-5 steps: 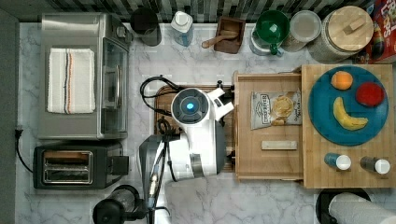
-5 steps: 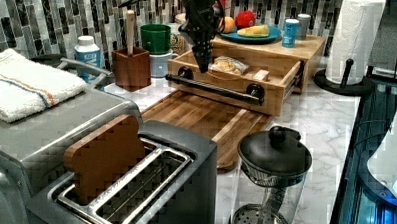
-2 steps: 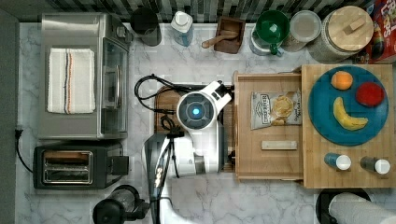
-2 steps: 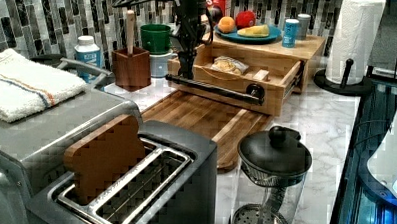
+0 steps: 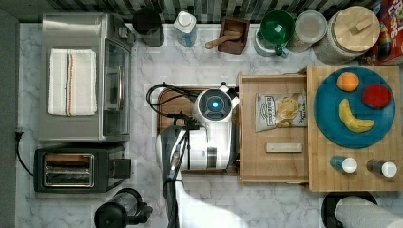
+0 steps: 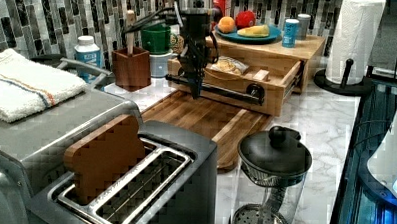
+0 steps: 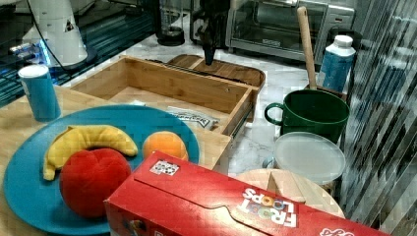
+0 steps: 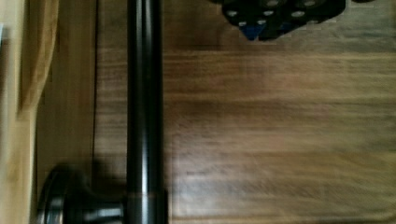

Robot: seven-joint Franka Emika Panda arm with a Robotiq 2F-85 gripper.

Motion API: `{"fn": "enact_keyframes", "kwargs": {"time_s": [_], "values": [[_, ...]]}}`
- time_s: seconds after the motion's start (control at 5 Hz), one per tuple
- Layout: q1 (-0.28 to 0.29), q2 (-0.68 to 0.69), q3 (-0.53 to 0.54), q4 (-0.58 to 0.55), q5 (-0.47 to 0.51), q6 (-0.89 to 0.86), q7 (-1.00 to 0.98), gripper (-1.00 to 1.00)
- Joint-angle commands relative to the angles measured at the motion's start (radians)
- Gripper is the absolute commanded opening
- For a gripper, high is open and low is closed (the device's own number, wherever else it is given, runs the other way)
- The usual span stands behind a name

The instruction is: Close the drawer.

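Drawer: the shallow light bamboo-coloured wooden drawer (image 5: pixel 273 164) was pulled out from under the light wooden slab (image 5: pixel 354 183) that carried the round blue plate (image 5: pixel 356 107). It sat open on the white marble table (image 5: pixel 190 52).

Inside the drawer: a crinkly snack bag (image 5: pixel 280 111) and a small pale wooden bar (image 5: pixel 283 147) lay on its floor.

Handle: a long black metal bar handle (image 6: pixel 215 87) ran along the drawer's front. In the top view it ran from near to far, along the drawer's left edge.

Arm: the white robot arm (image 5: pixel 209 142) hung over the dark brown wooden cutting board (image 6: pixel 211 120), just to the left of the drawer front in the top view.

Fingers: the black fingers (image 6: pixel 194 89) pointed down, just beside the handle on its outer side. They were pressed together.

Which way: in the top view the drawer lay to the right of the fingers. Its front stretched crosswise to that line.

Next move, my guess: push the front toward the top view's right, straight at the slab, so the drawer slides in.

What could go wrong: a push near one end of the handle might make the drawer twist and stick.
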Motion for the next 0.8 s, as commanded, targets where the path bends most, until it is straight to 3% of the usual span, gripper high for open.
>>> {"fn": "enact_keyframes", "kwargs": {"time_s": [0.2, 0.6, 0.8], "values": [[0.019, 0.010, -0.029, 0.027, -0.124, 0.036, 0.039, -1.00], [0.010, -0.027, -0.069, -0.002, -0.214, 0.076, 0.049, -1.00], [-0.020, -0.016, -0.084, -0.001, -0.205, 0.101, -0.010, -1.00]]}}
